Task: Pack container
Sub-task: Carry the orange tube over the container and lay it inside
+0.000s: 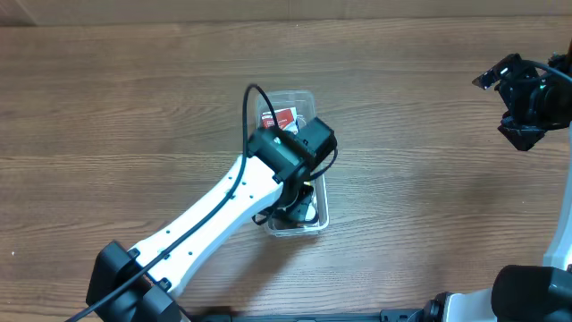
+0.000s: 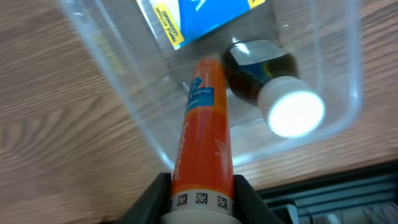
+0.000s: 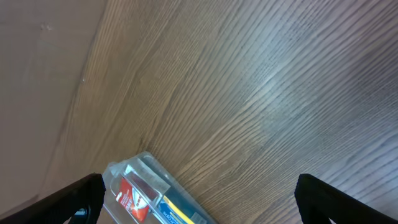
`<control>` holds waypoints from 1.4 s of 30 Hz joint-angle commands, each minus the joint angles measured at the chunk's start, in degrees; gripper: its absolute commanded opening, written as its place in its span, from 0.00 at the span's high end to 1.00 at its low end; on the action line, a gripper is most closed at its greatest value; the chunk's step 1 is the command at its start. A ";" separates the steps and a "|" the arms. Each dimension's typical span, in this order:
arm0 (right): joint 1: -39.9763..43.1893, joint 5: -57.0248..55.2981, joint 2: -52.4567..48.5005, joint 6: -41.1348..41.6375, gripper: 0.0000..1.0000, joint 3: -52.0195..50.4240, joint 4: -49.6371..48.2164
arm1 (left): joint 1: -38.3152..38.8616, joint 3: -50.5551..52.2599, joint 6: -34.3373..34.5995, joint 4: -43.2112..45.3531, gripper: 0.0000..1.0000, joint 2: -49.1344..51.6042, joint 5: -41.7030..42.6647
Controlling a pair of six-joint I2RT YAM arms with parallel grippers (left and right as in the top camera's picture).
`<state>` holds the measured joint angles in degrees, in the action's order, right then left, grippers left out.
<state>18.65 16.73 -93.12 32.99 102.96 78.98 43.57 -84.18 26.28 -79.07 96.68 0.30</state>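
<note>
Fingers of the left gripper clamp an orange tube, its tip inside the container, mid-way across the table, long axis running near to far. Only the left wrist view shows a dark bottle within. Right gripper gapes empty, well apart.

White left arm (black cable, fingers)

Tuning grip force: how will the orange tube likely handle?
The orange tube looks round and glossy, so it may slip in the left pincer or roll once released. It seems stiff, holding straight. The container walls would likely stop it.
</note>
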 commanded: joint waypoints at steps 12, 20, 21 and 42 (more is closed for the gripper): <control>0.07 0.28 0.33 -0.15 0.00 0.52 -0.24 | 0.22 8.57 0.33 8.61 0.00 -0.33 1.95; 0.07 0.28 0.33 -0.15 0.00 0.52 -0.24 | 0.20 -5.29 -0.57 -0.98 0.00 -0.39 -2.49; 0.07 0.28 0.33 -0.15 0.00 0.52 -0.24 | 0.17 -8.17 -0.57 -2.97 0.00 -0.39 -4.11; 0.07 0.28 0.33 -0.15 0.00 0.52 -0.24 | -8.31 -25.03 13.31 -17.73 0.00 -43.98 -43.23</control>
<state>18.68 16.73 -93.12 32.97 102.96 78.96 35.57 -116.31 31.16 -96.40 59.90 -30.28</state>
